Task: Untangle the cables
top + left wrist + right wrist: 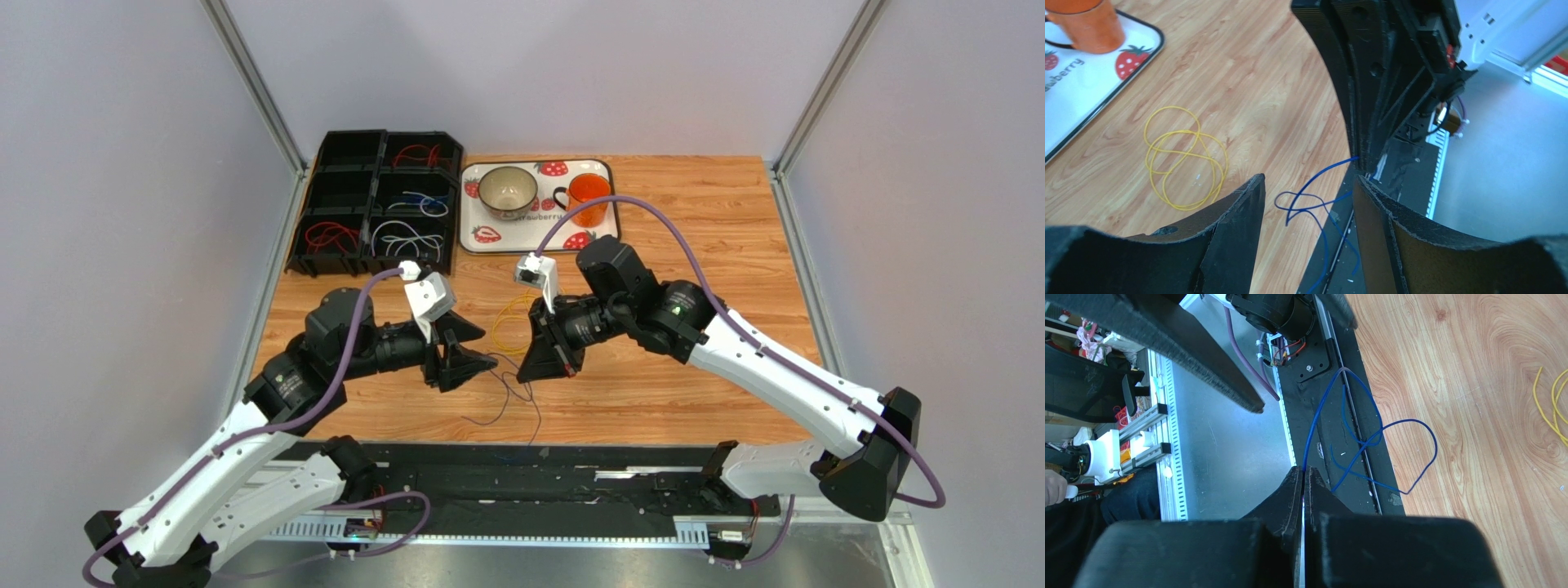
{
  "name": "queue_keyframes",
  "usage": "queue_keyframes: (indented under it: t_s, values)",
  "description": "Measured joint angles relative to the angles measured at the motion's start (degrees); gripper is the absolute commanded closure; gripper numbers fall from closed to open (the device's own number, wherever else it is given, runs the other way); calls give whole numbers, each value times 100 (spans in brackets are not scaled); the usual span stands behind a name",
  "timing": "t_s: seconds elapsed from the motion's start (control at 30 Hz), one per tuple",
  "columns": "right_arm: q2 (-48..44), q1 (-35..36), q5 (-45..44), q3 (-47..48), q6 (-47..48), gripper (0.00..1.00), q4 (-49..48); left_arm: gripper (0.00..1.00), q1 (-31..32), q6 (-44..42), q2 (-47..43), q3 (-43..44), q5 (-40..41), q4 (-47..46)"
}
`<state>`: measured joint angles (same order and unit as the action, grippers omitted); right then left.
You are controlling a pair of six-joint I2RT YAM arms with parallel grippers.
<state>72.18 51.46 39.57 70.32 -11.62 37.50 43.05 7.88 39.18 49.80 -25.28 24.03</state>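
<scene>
2 grippers hung high over the table [711,221]: the right gripper [1303,471] pinched the blue cable [1379,435] with closed jaws, the left gripper [1308,180] gaped wide and empty beside it.

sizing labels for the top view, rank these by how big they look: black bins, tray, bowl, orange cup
1. black bins, largest
2. tray, somewhat smaller
3. bowl
4. cup, only a little smaller than the bowl

All sit at the table's far end, so nearness hardly skews this.
</scene>
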Motion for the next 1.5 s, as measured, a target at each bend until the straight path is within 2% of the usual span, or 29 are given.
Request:
queue_keyframes:
  t_s: [0.2, 0.27, 0.57, 0.7, 0.8, 0.87, 0.9, 1.1, 1.33, 1.37, 1.47, 1.5]
  values:
    - [0, 22, 42, 0, 46, 100, 0, 46, 0, -199, 109, 105, -348, 120]
    - [0, 28, 59, 0, 55, 100, 0, 52, 0, -229, 111, 105, -393, 149]
    - [-2, 162, 111, 13, 61, 100, 0, 54, 0, -374, 345, 105, -621, 151]
    - [-7, 177, 109, 13, 76, 100, 4, 62, 0, -448, 531, 105, -831, 186]
    - [-28, 177, 107, 13, 85, 100, 13, 72, 0, -468, 575, 105, -938, 214]
    - [-50, 177, 107, 13, 96, 100, 17, 71, 0, -472, 546, 105, -1010, 227]
    - [-59, 179, 107, 13, 96, 100, 17, 68, 0, -474, 527, 105, -1032, 236]
    - [-122, 179, 101, 13, 98, 100, 17, 58, 0, -442, 391, 105, -1211, 243]
    - [-157, 177, 92, 13, 96, 100, 13, 64, 9, -415, 365, 105, -1375, 240]
    - [-160, 179, 92, 13, 96, 100, 13, 65, 11, -413, 374, 105, -1390, 240]
    - [-168, 177, 92, 13, 96, 100, 11, 79, 39, -389, 411, 105, -1421, 232]
    - [-179, 177, 90, 13, 96, 100, 9, 92, 50, -387, 433, 103, -1434, 232]
